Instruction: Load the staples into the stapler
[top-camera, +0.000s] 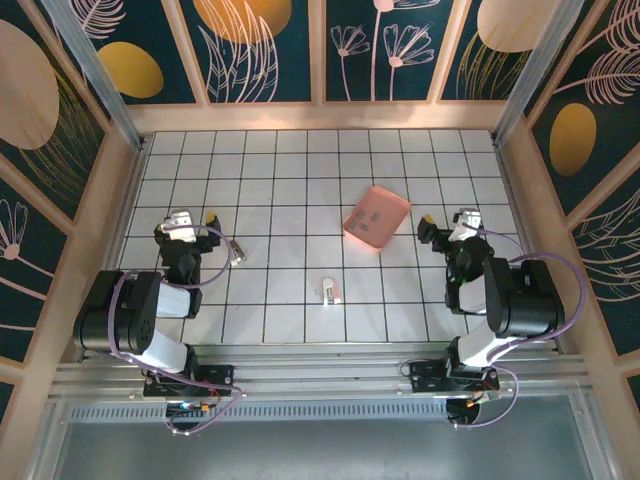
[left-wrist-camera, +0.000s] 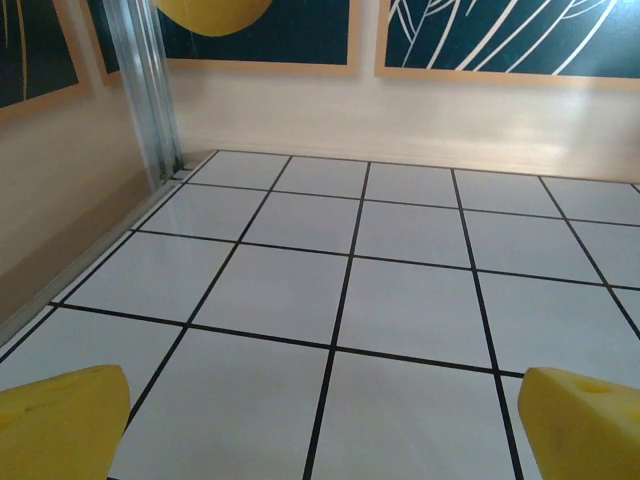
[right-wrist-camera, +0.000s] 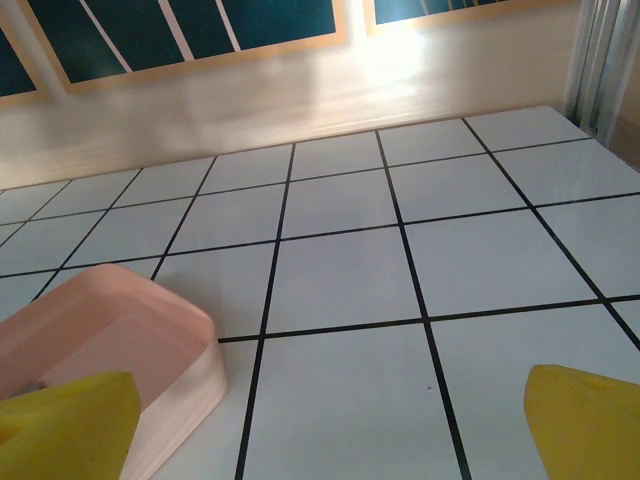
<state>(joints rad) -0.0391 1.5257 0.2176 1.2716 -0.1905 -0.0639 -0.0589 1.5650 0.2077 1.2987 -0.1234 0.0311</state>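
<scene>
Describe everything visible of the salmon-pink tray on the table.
The tray is salmon pink, rectangular with rounded corners and a low raised wall; it looks like smooth plastic. It sits flat, open side up, on the white tiled table, right of centre, turned diagonally to the tile lines. Nothing beside it touches it. Whether anything lies inside is too unclear to tell.
</scene>
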